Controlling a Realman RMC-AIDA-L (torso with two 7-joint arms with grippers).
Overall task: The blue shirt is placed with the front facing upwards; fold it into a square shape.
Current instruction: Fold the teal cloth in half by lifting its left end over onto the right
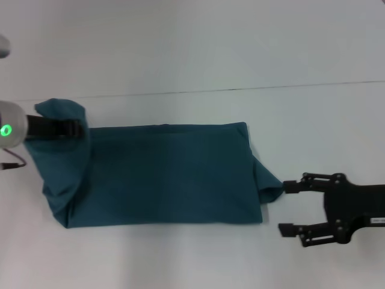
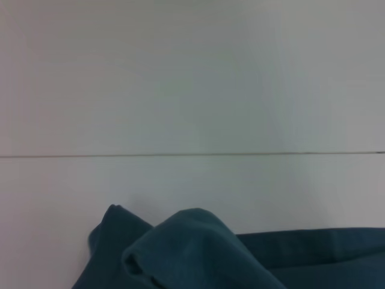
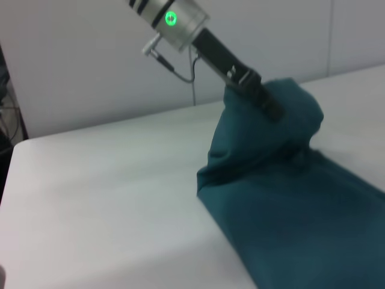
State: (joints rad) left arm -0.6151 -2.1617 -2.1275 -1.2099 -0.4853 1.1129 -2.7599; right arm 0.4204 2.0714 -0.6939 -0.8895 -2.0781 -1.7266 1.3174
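Shirt: the shirt (image 1: pixel 168 177) lies on the white table (image 1: pixel 192 48) as a long band running left to right, its sides already folded in; no lettering shows (the printed front seems tucked inside, though that is a guess).

Left end: raised off the table and draped in a hump, because the left gripper (image 1: pixel 77 129) holds it there. The right wrist view shows the fingers buried in the cloth at the top of the hump (image 3: pixel 271 105), closed on a pinch of fabric.

Why lifted: an end carried this way can be brought over the flat middle, which would shorten the band toward a square. That looks like the step in hand.

Right gripper: the right gripper (image 1: pixel 289 208) hovers above the table at the right end, jaws spread wide and holding nothing. Its upper finger (image 1: pixel 295 185) is either touching or clear of a small tail of cloth that sticks out there; which, I cannot tell.

Why there: likely to take that end, or to steady it while the other end travels.

Risk: the draped hump may slump or twist if carried across unevenly.
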